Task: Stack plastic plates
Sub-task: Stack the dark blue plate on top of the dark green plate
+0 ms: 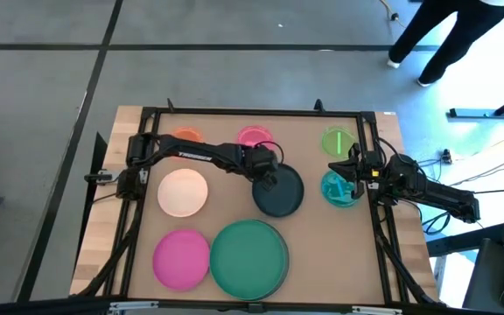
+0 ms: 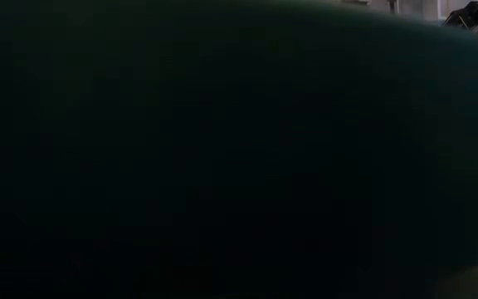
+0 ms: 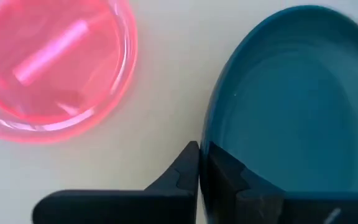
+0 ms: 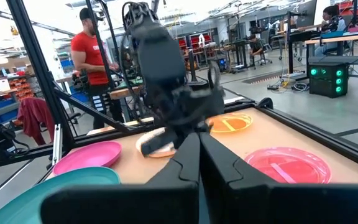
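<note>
The dark blue plate [image 1: 280,194] is mid-table. My left gripper [image 1: 265,171] is shut on its far-left rim, close to the small pink plate [image 3: 48,62]. At the table's right side, my right gripper [image 1: 350,175] is over the small teal plate [image 1: 339,191] and shut on nothing. The small green plate [image 1: 337,140], pink plate [image 1: 254,136] and orange plate [image 1: 186,136] lie flat along the far edge. The cream plate [image 1: 182,192], magenta plate [image 1: 182,258] and large teal plate [image 1: 249,256] lie flat nearer. No grey plate shows. My left gripper pinches the dark blue plate's rim [image 3: 219,146]. One finger [image 3: 182,171] is outside the rim and the other [image 3: 235,177] is inside the dish. The fingers come from above, from the table's left. I cannot tell whether the plate is lifted. My right gripper holds nothing, and the small teal plate lies flat on the table below it. The fingers point toward the table's left.
The black frame [image 1: 252,112] rings the table. The low view is almost wholly blocked by a dark teal surface [image 2: 222,149] close to the camera. People stand in the room beyond the table [image 4: 92,56]. Bare tabletop lies between the cream and dark blue plates [image 1: 230,197].
</note>
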